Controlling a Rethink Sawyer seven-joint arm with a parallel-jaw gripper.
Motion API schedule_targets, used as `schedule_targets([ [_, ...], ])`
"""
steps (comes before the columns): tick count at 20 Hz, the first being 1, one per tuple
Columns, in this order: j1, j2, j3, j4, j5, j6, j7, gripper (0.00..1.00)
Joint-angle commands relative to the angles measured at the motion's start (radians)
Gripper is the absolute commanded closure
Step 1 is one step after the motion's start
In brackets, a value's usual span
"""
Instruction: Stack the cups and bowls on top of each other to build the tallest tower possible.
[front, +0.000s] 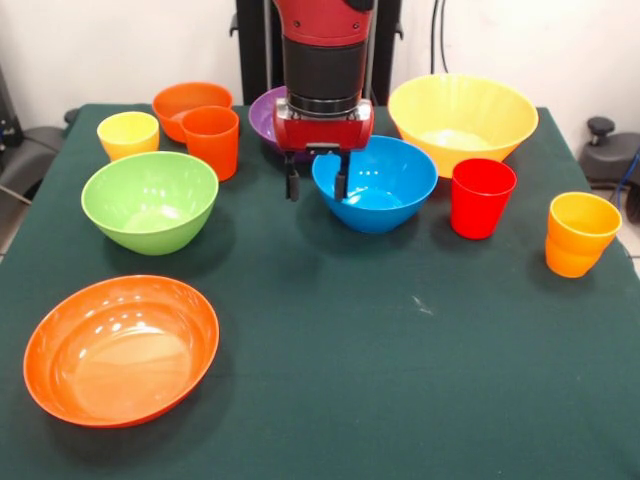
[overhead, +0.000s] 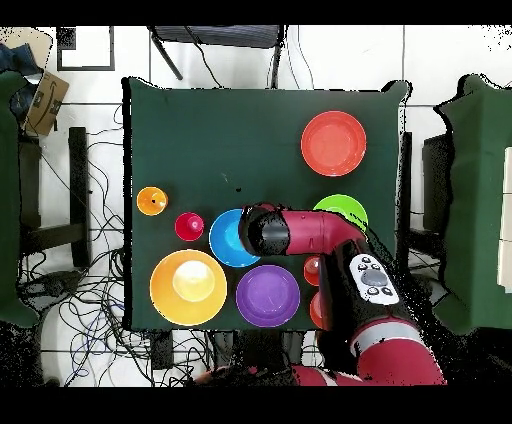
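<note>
My gripper (front: 316, 186) hangs open and empty over the left rim of the blue bowl (front: 385, 185), one finger on each side of the rim. The purple bowl (front: 264, 115) sits behind it, partly hidden. The green bowl (front: 150, 200) is at left, and the wide shallow orange bowl (front: 120, 350) is at front left. The big yellow bowl (front: 462, 120) is at back right. The small deep orange bowl (front: 190, 103), orange cup (front: 212, 140) and yellow cup (front: 128, 134) are at back left. The red cup (front: 482, 197) and yellow-orange cup (front: 580, 233) are at right. No tower shows; everything stands singly.
All stand on a dark green table (front: 400, 380). In the overhead view the arm (overhead: 300, 232) covers the gripper and part of the green bowl (overhead: 345, 205). The blue bowl (overhead: 226, 238) and the wide orange bowl (overhead: 333, 143) show there too.
</note>
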Motion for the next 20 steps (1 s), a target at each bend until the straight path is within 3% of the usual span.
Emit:
schedule_targets([
  [1,-0.038,-0.063,0.125,0.047,-0.034,0.12,-0.082,0.0],
  [6,-0.067,-0.204,0.115,0.159,-0.008,0.143,-0.05,0.0],
  [11,-0.111,-0.278,0.12,0.26,0.005,0.128,-0.024,0.0],
  [20,-0.131,-0.245,0.101,0.282,-0.011,0.036,0.044,0.0],
])
